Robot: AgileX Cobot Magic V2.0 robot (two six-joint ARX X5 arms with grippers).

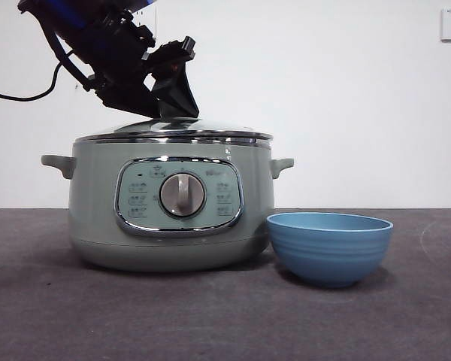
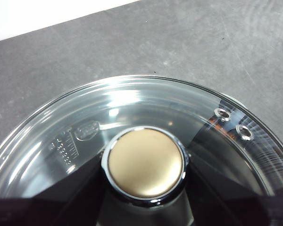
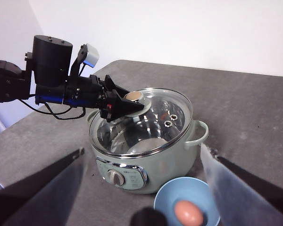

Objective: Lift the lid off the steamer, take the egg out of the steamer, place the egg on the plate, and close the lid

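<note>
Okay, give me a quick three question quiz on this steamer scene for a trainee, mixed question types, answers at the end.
1. True or false: the egg lies in the plate.
2. Which gripper is at the knob of the lid? A) left gripper B) right gripper
3. Fill in: the lid sits on the ____.

Key:
1. True; the right wrist view shows it in the blue bowl.
2. A; the left gripper straddles the knob, while the right gripper hangs open above the steamer and plate.
3. steamer
</note>
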